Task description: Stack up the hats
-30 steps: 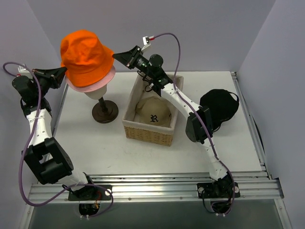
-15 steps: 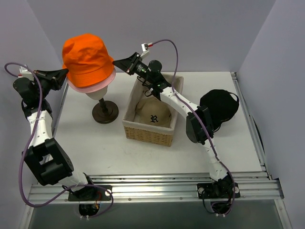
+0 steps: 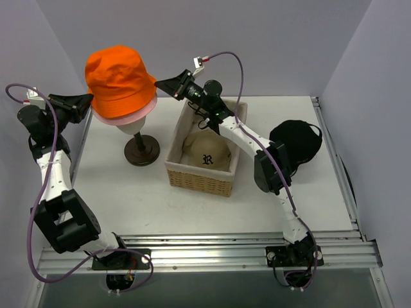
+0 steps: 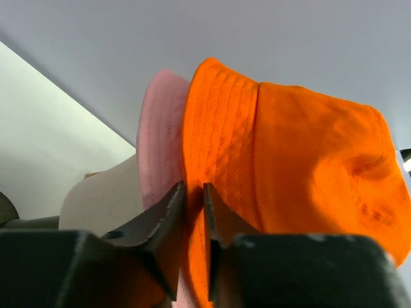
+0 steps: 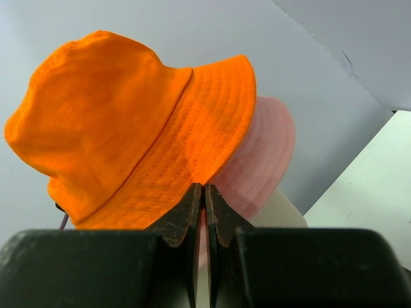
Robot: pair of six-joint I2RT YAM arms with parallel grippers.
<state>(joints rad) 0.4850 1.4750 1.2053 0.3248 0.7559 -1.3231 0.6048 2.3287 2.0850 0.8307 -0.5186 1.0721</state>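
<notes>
Between the two grippers, the orange bucket hat (image 3: 120, 80) sits over the pink bucket hat (image 3: 138, 114) on the mannequin head (image 3: 131, 126). The right gripper (image 5: 204, 187) is closed tight, apparently pinching the orange brim. The left gripper (image 4: 191, 189) has its jaws barely parted around the opposite brim edge. This hat looks seated. The next move probably calls for letting go, then reaching down and to the right from the right gripper for the tan cap (image 3: 205, 153) in the basket (image 3: 199, 181).
</notes>
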